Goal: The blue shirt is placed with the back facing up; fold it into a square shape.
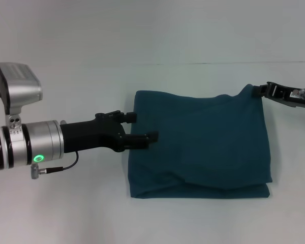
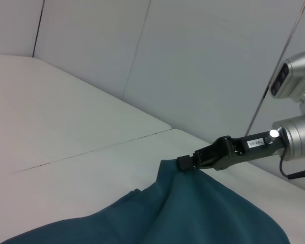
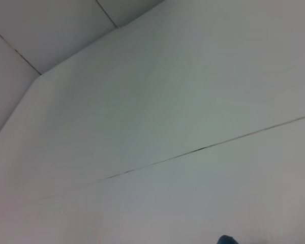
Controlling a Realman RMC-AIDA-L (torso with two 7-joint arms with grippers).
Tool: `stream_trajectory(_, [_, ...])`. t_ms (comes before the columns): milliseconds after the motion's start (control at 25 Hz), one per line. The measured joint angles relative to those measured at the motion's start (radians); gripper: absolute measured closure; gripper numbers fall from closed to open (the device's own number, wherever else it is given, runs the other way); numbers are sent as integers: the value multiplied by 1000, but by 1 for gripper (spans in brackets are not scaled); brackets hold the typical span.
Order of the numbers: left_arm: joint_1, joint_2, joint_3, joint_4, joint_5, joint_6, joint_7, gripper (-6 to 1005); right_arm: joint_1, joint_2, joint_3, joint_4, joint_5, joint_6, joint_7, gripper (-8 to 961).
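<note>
The blue shirt [image 1: 203,145] lies on the white table [image 1: 66,203] folded into a rough rectangle, plain side up, with no lettering showing. My right gripper [image 1: 257,91] is at its far right corner, shut on the fabric and pulling it up into a small peak. The left wrist view shows that same right gripper [image 2: 185,162] pinching the raised corner of the blue shirt [image 2: 193,213]. My left gripper [image 1: 141,127] is at the shirt's left edge and open, one finger over the cloth and the other just off the far left corner. A sliver of blue shirt [image 3: 224,240] shows in the right wrist view.
A thin seam [image 1: 91,64] crosses the table behind the shirt. Pale wall panels [image 2: 203,61] stand beyond the table. The left arm's silver wrist and camera housing [image 1: 20,89] hang over the table's left side.
</note>
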Motion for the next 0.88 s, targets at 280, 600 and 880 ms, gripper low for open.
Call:
stream_trajectory(280, [-7,-1,0,-3,-10,-51,-12,63,-16,2,4,1,1,2,-1,851])
stream_trajectory(600, [-30,-1,1,-11,-52,-181,-56,62,-53,10,19,-27,29,-4,-17,738])
stream_trajectory(880, [-53,0,9,-13,-49,-291,-136,62,-123,13,18,-126,132,-142,-42,486])
